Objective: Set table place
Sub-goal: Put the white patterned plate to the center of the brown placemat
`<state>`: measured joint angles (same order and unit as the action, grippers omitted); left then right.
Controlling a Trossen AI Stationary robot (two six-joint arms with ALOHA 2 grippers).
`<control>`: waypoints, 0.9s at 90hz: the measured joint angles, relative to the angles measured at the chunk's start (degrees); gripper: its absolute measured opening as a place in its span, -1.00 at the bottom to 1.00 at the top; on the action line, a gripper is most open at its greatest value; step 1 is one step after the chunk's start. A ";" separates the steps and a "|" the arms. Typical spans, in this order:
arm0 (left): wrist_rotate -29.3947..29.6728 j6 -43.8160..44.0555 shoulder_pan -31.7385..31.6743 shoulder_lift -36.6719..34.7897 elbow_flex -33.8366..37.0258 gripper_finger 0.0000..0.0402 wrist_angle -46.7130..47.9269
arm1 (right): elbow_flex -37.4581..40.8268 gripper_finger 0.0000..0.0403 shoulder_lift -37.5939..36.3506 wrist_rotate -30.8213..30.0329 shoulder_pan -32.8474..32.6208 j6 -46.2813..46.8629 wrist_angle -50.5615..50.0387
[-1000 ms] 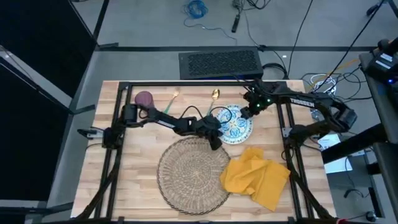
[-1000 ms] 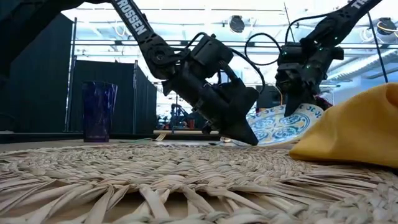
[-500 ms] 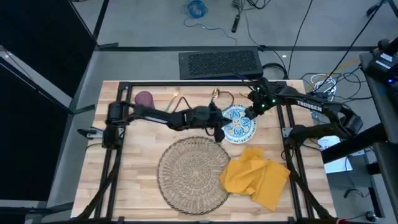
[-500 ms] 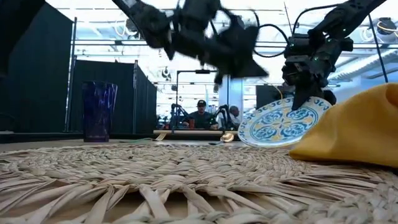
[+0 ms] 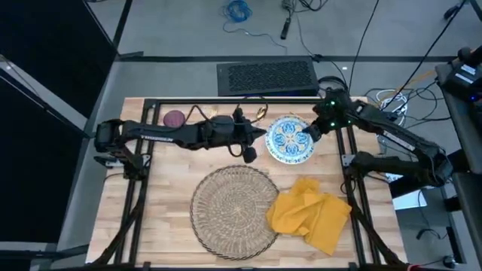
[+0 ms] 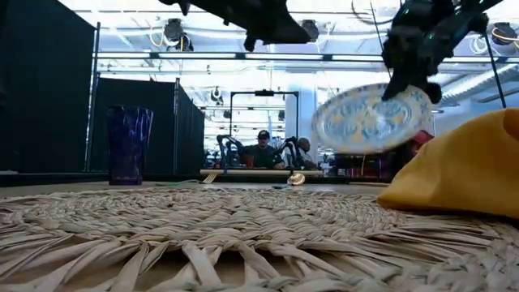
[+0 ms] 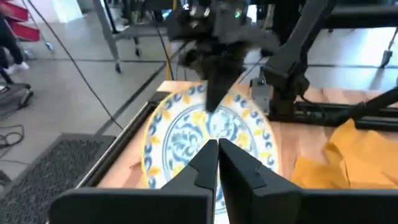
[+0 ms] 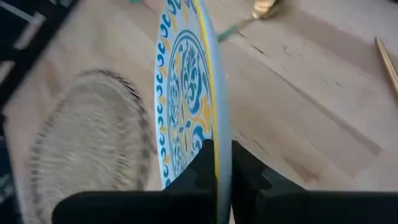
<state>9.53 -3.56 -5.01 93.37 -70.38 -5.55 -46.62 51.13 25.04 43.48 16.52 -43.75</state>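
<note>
Light wooden planks of the table carry a round wicker mat, still bare, with a yellow napkin just beside it. Near the far edge stand a purple cup and a gold spoon. The right gripper is clenched on the rim of the patterned plate, holding it clear of the wood beyond the mat.

The left gripper hangs beside the plate with its fingers pressed together on nothing.

A thin edge pinch could let the plate swing or slip; the 2 arms sit close enough to clip each other.

The low view shows the plate airborne and tilted. The right wrist view shows the rim between the fingers, edge-on.
</note>
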 joint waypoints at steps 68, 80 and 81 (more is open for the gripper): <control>25.47 -0.05 12.59 -31.14 16.47 -1.00 13.47 | 11.75 -1.00 -5.65 -7.80 -32.50 31.21 32.20; 27.44 2.74 14.63 -36.22 20.88 -1.00 13.44 | 12.86 -1.00 1.74 -13.48 -39.26 34.94 39.71; 27.74 2.89 14.81 -36.44 21.11 -1.00 13.42 | 12.91 -1.00 2.54 -13.89 -39.77 35.17 40.44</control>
<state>37.27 -0.68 9.80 56.93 -49.27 7.86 -33.71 53.67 11.15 3.72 51.69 -3.31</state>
